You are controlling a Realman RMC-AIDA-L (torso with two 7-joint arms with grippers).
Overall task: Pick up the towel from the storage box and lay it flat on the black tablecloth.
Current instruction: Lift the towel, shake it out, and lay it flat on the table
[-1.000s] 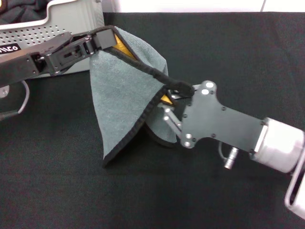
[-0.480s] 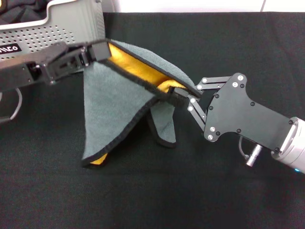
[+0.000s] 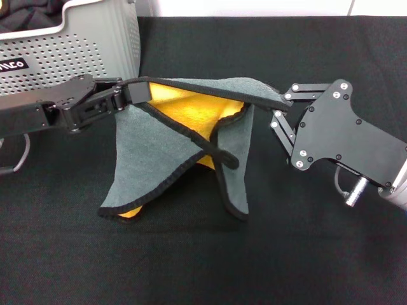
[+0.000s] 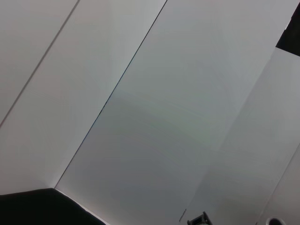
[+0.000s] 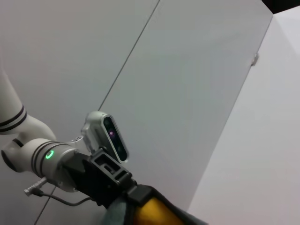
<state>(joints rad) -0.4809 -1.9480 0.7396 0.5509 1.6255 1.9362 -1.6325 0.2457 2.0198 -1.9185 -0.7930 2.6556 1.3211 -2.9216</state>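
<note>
The towel (image 3: 159, 155), grey-green outside and bright yellow inside with black edging, hangs stretched between my two grippers above the black tablecloth (image 3: 210, 267). My left gripper (image 3: 135, 93) is shut on its left corner, beside the storage box (image 3: 70, 47). At the right, my right gripper (image 3: 278, 105) is shut on the opposite corner. The lower folds of the towel sag onto the cloth. The right wrist view shows the left gripper (image 5: 123, 187) holding the towel (image 5: 150, 213).
The light grey perforated storage box stands at the back left with a dark cloth (image 3: 28, 13) inside. The black tablecloth spreads wide in front and to the right. White wall panels (image 4: 150, 112) fill the left wrist view.
The right gripper has pulled its corner of the towel to the right and farther back. The towel has opened wider, showing more yellow. The left gripper has dropped slightly.
</note>
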